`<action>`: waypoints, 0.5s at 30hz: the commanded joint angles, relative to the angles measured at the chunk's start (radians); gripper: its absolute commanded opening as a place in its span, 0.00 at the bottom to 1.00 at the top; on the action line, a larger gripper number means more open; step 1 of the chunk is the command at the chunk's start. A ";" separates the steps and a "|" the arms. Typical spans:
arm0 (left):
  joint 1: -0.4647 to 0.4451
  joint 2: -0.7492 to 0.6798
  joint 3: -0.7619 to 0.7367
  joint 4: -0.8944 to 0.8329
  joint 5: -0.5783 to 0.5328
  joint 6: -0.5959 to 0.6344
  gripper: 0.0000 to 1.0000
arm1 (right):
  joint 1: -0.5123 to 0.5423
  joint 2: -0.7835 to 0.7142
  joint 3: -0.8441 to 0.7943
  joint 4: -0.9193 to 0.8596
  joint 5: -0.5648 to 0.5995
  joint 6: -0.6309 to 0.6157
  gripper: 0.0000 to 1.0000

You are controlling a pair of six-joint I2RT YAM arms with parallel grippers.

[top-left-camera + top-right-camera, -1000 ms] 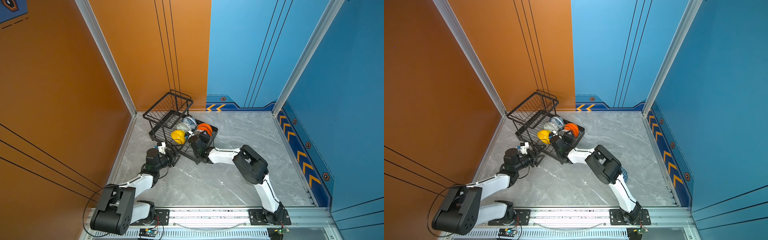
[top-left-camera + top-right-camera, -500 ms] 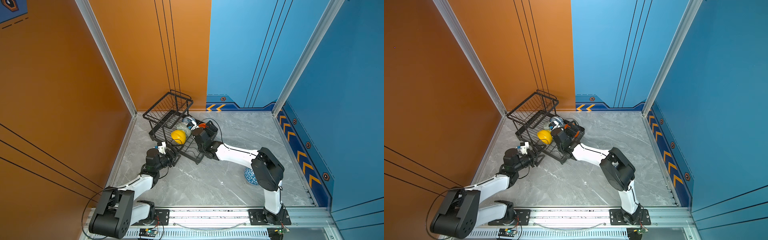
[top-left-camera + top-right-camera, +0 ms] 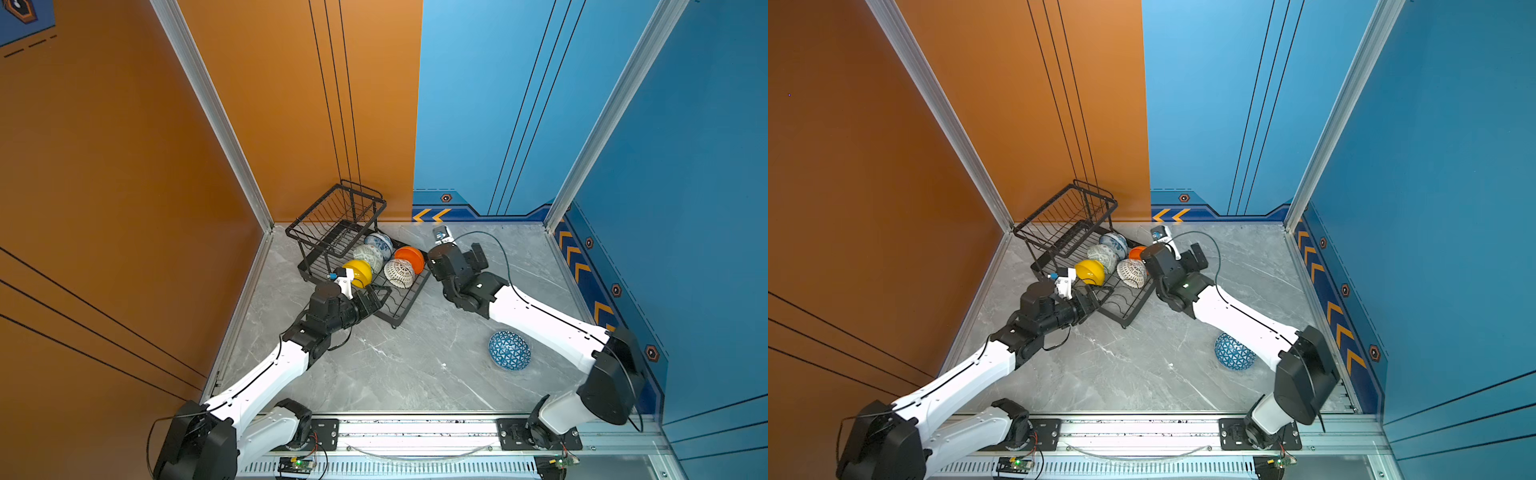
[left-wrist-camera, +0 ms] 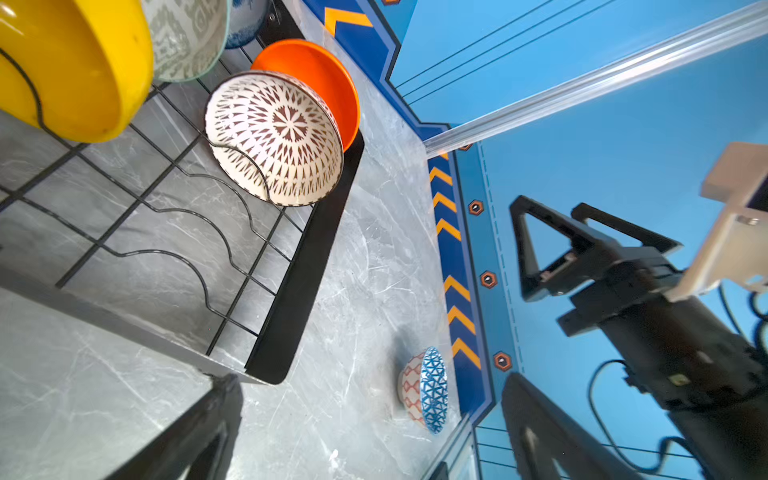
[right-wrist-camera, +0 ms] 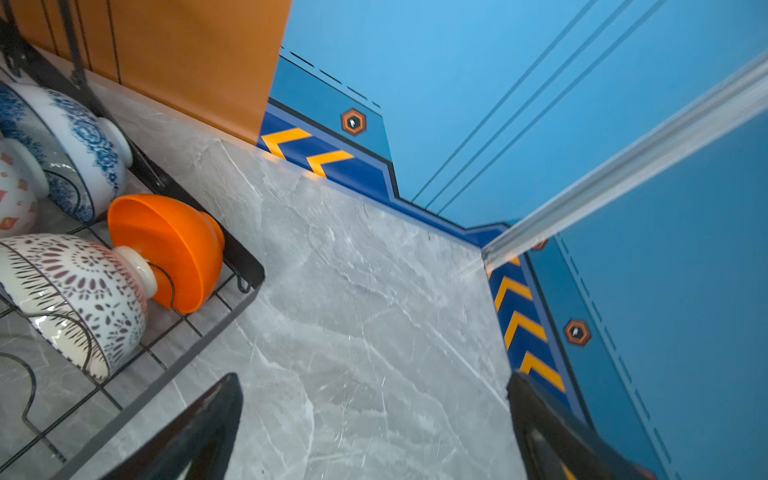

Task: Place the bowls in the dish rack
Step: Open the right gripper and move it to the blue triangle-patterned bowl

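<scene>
Right gripper [image 3: 478, 254] has drawn back off the rack [image 3: 399, 322], jaws now wide apart and empty, and its arm no longer covers the blue bowl [image 3: 509, 350].

In both top views five bowls stand on edge in the rack's lower tray: floral [image 3: 380, 243], green [image 3: 368, 255] and yellow [image 3: 359, 272] in one row, orange [image 3: 411, 257] and lattice [image 3: 399, 272] beside them. The blue bowl lies alone on the grey marbled floor [image 3: 395, 374], well apart from the rack. The left gripper [image 3: 376, 297] hovers over the rack's near end, spread open, holding nothing. An orange wall [image 3: 124, 166] meets a blue wall [image 3: 478, 104] behind the rack; a chevron strip [image 3: 582, 266] runs along the blue wall's foot.

The left wrist view shows the lattice bowl [image 4: 274, 137] leaning on a curved divider, the orange bowl [image 4: 316, 83] just behind it.

In the right wrist view the orange bowl [image 5: 166, 249] sits in the tray's corner, with bare floor [image 5: 374, 291] ahead of the fingers [image 5: 199, 432].
</scene>
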 commanded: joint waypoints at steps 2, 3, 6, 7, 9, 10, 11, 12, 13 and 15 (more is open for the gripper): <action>-0.089 0.094 0.096 -0.067 -0.082 0.099 0.98 | -0.137 -0.174 -0.140 -0.283 -0.197 0.385 1.00; -0.105 0.116 0.118 -0.068 -0.086 0.108 0.98 | -0.160 -0.207 -0.174 -0.301 -0.229 0.417 1.00; -0.153 0.182 0.182 -0.067 -0.094 0.130 0.98 | -0.202 -0.294 -0.282 -0.343 -0.305 0.499 1.00; -0.166 0.202 0.202 -0.067 -0.096 0.136 0.98 | -0.211 -0.316 -0.318 -0.346 -0.336 0.525 0.98; -0.188 0.240 0.235 -0.067 -0.095 0.141 0.98 | -0.218 -0.344 -0.379 -0.348 -0.378 0.567 0.97; -0.197 0.256 0.250 -0.068 -0.094 0.144 0.98 | -0.219 -0.352 -0.403 -0.352 -0.396 0.581 0.96; -0.208 0.272 0.264 -0.067 -0.092 0.147 0.98 | -0.216 -0.355 -0.421 -0.363 -0.404 0.595 0.95; -0.214 0.282 0.273 -0.068 -0.091 0.150 0.98 | -0.213 -0.357 -0.437 -0.371 -0.409 0.607 0.94; -0.225 0.293 0.284 -0.068 -0.092 0.153 0.98 | -0.212 -0.362 -0.457 -0.375 -0.417 0.617 0.93; -0.240 0.306 0.296 -0.067 -0.096 0.156 0.98 | -0.209 -0.367 -0.494 -0.375 -0.424 0.631 0.92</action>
